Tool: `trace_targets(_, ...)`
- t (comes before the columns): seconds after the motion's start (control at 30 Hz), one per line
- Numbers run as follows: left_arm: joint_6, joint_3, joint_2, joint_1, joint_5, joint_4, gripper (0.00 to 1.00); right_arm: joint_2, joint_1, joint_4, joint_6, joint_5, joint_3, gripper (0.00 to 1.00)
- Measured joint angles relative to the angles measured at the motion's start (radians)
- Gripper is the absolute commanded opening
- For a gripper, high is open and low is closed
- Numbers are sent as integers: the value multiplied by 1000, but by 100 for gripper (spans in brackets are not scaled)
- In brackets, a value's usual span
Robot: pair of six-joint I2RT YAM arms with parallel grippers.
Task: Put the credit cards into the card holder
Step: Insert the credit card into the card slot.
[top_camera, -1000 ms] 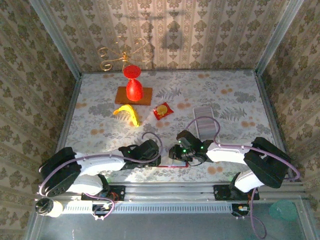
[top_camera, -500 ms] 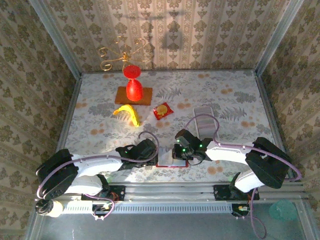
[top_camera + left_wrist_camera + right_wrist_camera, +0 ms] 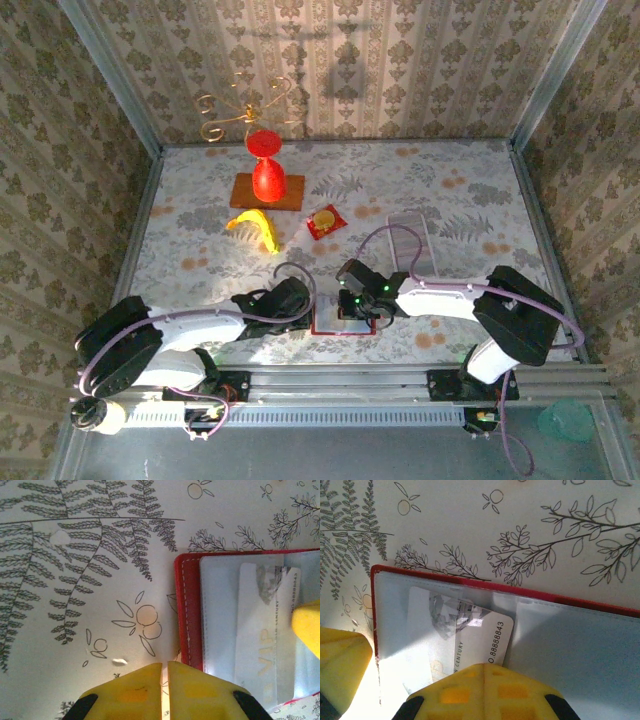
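Card holder (image 3: 328, 320), open near the table's (image 3: 200, 260) front edge, between both grippers. One credit card (image 3: 470, 635) sat part-way in a clear pocket. The right gripper (image 3: 482, 669), fingers pressed together, met its exposed end, so seating appeared under way, calling for a straight push. The left gripper (image 3: 165, 666), fingers nearly touching and empty, stood at the holder's edge. A second earlier, the right gripper stood further right.

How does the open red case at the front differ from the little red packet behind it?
The card holder lies open, pale inside with a credit card tucked in; the sachet shows a yellow circle. The card holder lies square to the table edge; the sachet is askew. Opened, the card holder looks larger than the sachet. Both are red and flat.
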Motion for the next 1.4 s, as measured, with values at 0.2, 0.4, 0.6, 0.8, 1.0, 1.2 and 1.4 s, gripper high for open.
trace_targets(0.2, 0, 0, 14, 5, 4, 11, 9, 18, 8, 35, 4, -3, 10, 1)
trace_targets(0.4, -3, -4, 14, 6, 7, 18, 9, 22, 15, 95, 16, -28, 10, 2)
trace_targets(0.6, -3, -5, 14, 6, 7, 21, 9, 0, 18, 114, 26, -25, 0, 4)
trace_targets(0.8, -3, -6, 14, 11, 11, 24, 9, -70, 19, 70, 27, 17, -23, 4)
trace_targets(1.0, -3, -6, 14, 11, 12, 24, 8, -45, 19, 50, 27, 26, -26, 1)
trace_targets(1.2, -3, -6, 14, 11, 12, 24, 8, 14, 21, 55, 27, 23, -14, 1)
trace_targets(1.4, -3, -7, 14, 11, 12, 26, 8, 25, 30, 56, 26, 25, -5, 2)
